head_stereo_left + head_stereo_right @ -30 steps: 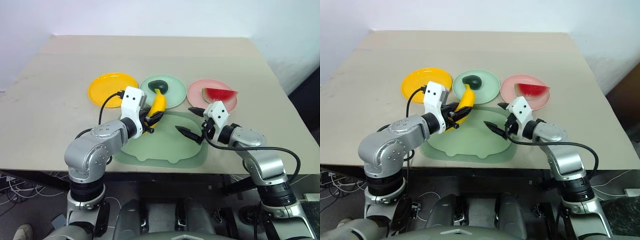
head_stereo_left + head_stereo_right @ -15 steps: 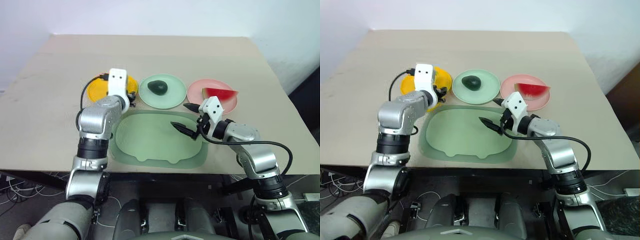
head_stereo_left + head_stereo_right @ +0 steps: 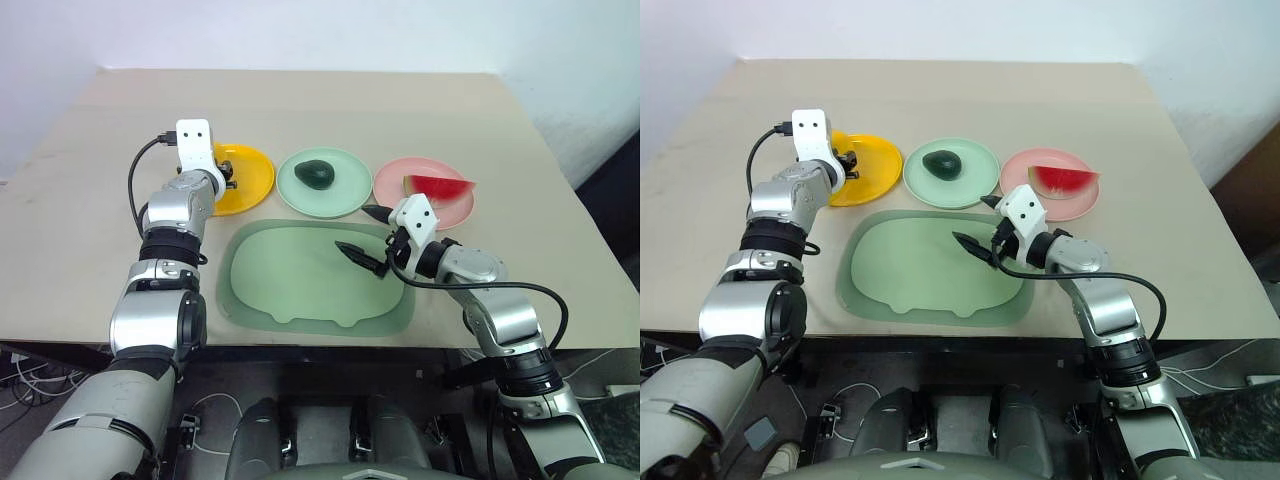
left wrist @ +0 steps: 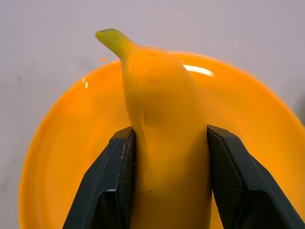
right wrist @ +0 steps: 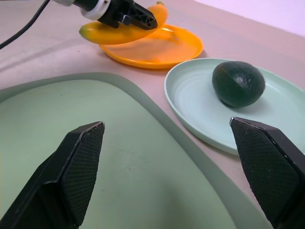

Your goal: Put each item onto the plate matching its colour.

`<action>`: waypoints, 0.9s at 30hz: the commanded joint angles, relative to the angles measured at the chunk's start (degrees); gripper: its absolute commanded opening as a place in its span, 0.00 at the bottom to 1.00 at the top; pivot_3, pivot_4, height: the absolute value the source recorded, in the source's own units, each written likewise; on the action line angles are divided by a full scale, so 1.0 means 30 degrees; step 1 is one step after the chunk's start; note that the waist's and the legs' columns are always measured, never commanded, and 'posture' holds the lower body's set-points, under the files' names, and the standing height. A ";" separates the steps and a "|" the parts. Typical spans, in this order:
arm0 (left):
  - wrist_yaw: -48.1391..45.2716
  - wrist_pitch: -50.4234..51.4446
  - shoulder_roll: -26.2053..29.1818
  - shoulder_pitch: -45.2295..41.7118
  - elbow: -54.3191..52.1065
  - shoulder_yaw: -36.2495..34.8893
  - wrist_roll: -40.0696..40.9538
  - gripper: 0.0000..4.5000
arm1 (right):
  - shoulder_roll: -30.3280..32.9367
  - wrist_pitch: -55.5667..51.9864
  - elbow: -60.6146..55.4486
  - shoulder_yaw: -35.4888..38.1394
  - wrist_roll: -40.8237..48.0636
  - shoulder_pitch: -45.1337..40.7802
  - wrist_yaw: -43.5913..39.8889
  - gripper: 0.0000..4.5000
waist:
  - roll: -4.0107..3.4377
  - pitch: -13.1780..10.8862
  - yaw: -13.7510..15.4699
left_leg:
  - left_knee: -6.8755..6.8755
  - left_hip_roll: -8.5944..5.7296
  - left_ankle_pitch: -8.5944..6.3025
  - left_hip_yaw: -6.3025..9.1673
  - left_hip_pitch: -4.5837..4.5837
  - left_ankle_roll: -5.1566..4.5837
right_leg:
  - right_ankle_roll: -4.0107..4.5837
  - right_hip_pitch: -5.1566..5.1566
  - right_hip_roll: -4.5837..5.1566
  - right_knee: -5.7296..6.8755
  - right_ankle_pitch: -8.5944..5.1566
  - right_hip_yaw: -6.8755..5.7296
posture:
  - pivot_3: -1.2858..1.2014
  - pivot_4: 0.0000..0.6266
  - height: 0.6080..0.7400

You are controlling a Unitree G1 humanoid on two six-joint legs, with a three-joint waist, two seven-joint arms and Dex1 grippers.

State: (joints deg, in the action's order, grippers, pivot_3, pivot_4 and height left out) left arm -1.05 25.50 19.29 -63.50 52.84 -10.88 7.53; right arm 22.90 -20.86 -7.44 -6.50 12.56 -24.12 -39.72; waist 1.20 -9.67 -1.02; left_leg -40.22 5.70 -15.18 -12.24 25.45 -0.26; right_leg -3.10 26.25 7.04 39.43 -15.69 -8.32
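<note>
My left gripper point(image 3: 228, 176) is shut on the yellow banana point(image 4: 162, 143) and holds it low over the yellow-orange plate point(image 3: 252, 183); whether it touches the plate I cannot tell. From the right wrist view the banana point(image 5: 121, 32) lies level across the plate's point(image 5: 162, 47) rim. The dark green avocado point(image 3: 317, 173) rests on the mint green plate point(image 3: 345, 198). A red watermelon wedge point(image 3: 440, 187) sits on the pink plate point(image 3: 395, 180). My right gripper point(image 3: 355, 230) is open and empty above the back right corner of the tray.
A large pale green rounded tray point(image 3: 290, 290) lies in front of the three plates, near the table's front edge. The beige table point(image 3: 350, 110) stretches far behind the plates. My right arm reaches in over the tray's right side.
My left arm has carried the banana from over the tray's back left edge, away and to the left, to the yellow-orange plate. The right gripper has stayed open and nearly still.
</note>
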 commanded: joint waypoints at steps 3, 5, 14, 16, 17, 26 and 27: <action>-0.0189 -0.1672 0.0317 -0.0993 0.1368 -0.0127 -0.0231 0.62 | 0.0135 0.0369 -0.0303 0.0324 -0.0077 -0.0344 0.0140 1.00 | 0.0000 0.0000 -0.0028 | 0.0000 0.0000 0.0001 -0.0002 0.0001 0.0001 | -0.0001 0.0005 -0.0001 0.0004 0.0000 0.0002 | 0.52 0.24 0.66; -0.0219 -0.1876 0.0328 -0.1048 0.1516 -0.0087 -0.0255 0.76 | 0.0144 0.0331 -0.0406 0.0354 -0.0082 -0.0285 0.0166 1.00 | 0.0001 0.0000 -0.0021 | -0.0001 0.0000 0.0001 -0.0002 0.0002 0.0001 | -0.0001 0.0006 -0.0001 0.0005 -0.0001 0.0002 | 0.52 0.24 0.66; -0.2543 -0.3908 -0.0025 0.1418 -0.2979 0.0968 -0.0486 1.00 | 0.0102 0.0020 -0.0950 0.0693 0.0245 0.0001 0.0434 1.00 | 0.0000 0.0000 -0.0036 | -0.0007 0.0001 0.0001 -0.0006 0.0008 0.0001 | -0.0001 0.0010 -0.0001 0.0008 -0.0001 0.0006 | 0.52 0.24 0.66; -0.3822 -0.3641 0.0033 0.3106 -0.5339 0.1543 -0.0416 1.00 | 0.0091 -0.0083 -0.1148 0.0859 0.0404 0.0076 0.0531 1.00 | -0.0004 0.0002 -0.0048 | -0.0007 0.0002 0.0001 -0.0006 0.0004 0.0002 | -0.0002 0.0010 -0.0002 0.0013 -0.0001 0.0010 | 0.52 0.24 0.66; -0.4527 -0.3703 0.0204 0.4371 -0.6996 0.2115 -0.0602 1.00 | 0.0090 -0.0004 -0.1270 0.1016 0.0593 0.0197 0.0487 1.00 | -0.0005 0.0003 -0.0052 | -0.0005 0.0003 0.0002 -0.0007 0.0002 0.0002 | -0.0001 0.0011 -0.0002 0.0014 -0.0001 0.0010 | 0.52 0.24 0.66; -0.8565 -0.5618 0.1051 1.1685 -1.5248 0.2938 0.0414 1.00 | -0.0041 -0.0639 -0.1875 0.2187 0.1610 0.0912 0.1112 1.00 | -0.0009 0.0005 0.0064 | -0.0028 0.0015 0.0003 0.0021 -0.0001 0.0006 | 0.0004 0.0016 -0.0003 0.0038 0.0000 0.0025 | 0.52 0.24 0.66; -0.9103 -0.5975 0.1052 1.2320 -1.6037 0.2722 0.0954 1.00 | -0.0032 -0.0624 -0.2001 0.2199 0.1625 0.0981 0.1171 1.00 | -0.0009 0.0005 0.0075 | -0.0029 0.0013 0.0002 0.0036 -0.0001 0.0005 | 0.0004 0.0010 0.0001 0.0039 0.0000 0.0024 | 0.52 0.24 0.66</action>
State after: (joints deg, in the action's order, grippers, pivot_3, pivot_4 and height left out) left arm -25.78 10.54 22.25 -27.22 10.56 -1.32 7.63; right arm 22.87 -23.02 -10.03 -1.35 16.28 -21.15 -36.66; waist 1.17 -9.66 -0.79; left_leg -40.32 5.74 -15.17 -12.13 25.46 -0.25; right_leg -3.09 26.29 7.05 39.55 -15.69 -8.24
